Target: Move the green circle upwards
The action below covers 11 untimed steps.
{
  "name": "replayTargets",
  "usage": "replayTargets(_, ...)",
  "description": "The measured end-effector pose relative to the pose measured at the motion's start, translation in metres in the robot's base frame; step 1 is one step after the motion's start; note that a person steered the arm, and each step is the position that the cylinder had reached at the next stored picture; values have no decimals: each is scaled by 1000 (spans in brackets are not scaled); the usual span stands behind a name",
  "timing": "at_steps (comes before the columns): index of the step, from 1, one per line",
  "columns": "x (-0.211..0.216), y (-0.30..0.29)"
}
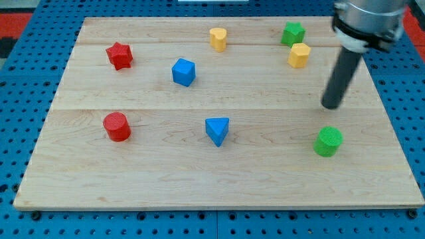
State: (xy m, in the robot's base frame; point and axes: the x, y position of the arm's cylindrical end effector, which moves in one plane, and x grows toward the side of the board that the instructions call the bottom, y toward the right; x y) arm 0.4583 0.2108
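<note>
Green and round, the green circle (328, 141) sits closest to the view's bottom, over on the view's right side of the wooden board (166, 186). It stands flat and nothing touches it. Just above it in the view is my tip (331, 105), the bottom end of a dark rod that comes down from the view's top right corner. My tip is near the green circle but there is a small bit of bare wood between them. The rod has no hand on it, so there is nothing to spread, press together or pinch. Up past my tip, near the view's top, a yellow block (299, 55) sits just below a green star-like block (292, 33), and the two are very close. More to the view's left along the top is a yellow heart block (218, 38). A blue cube (184, 72) is near the middle, and a blue triangle (217, 130) lies lower down in the middle. On the view's left are a red star (119, 56) up high and a red circle (116, 126) lower down, well apart from each other.
</note>
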Motion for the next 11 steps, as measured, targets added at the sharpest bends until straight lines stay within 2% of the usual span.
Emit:
replayTargets(1,77,16)
replayTargets(2,99,-12)
replayTargets(3,83,-69)
replayTargets(4,75,-27)
replayTargets(5,82,-22)
replayTargets(6,69,4)
replayTargets(7,39,-8)
replayTargets(8,17,29)
replayTargets(9,-3,-19)
replayTargets(10,31,-16)
replayTargets(11,29,-27)
